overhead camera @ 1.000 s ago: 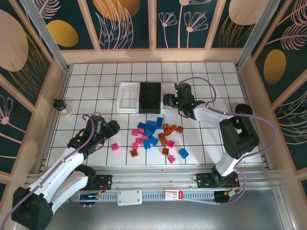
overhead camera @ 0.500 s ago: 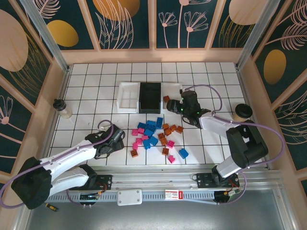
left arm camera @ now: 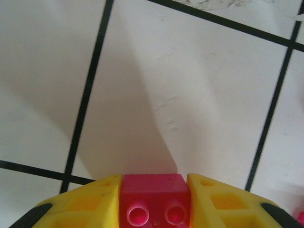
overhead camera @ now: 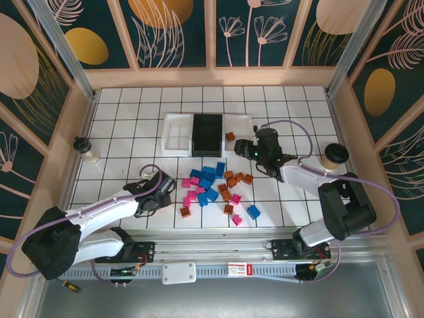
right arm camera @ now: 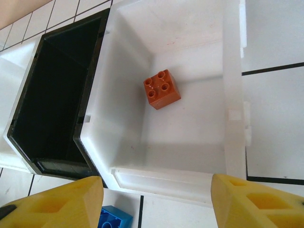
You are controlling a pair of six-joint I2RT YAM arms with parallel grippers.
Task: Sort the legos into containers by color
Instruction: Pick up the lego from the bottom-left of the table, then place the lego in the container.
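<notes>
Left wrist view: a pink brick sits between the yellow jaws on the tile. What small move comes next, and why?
Probably lift the pink brick straight up off the tile. The left jaws touch both its sides, so it looks gripped, and it has to clear the floor before it can be carried off.

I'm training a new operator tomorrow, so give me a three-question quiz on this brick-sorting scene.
1. True or false: the left gripper is shut on a pink brick.
2. How many orange bricks lie in the white tray nearest the right gripper? A) none B) one C) three
3. Fill in: the right gripper's jaws stand ____.
Key: 1 true; 2 B; 3 open.
</notes>
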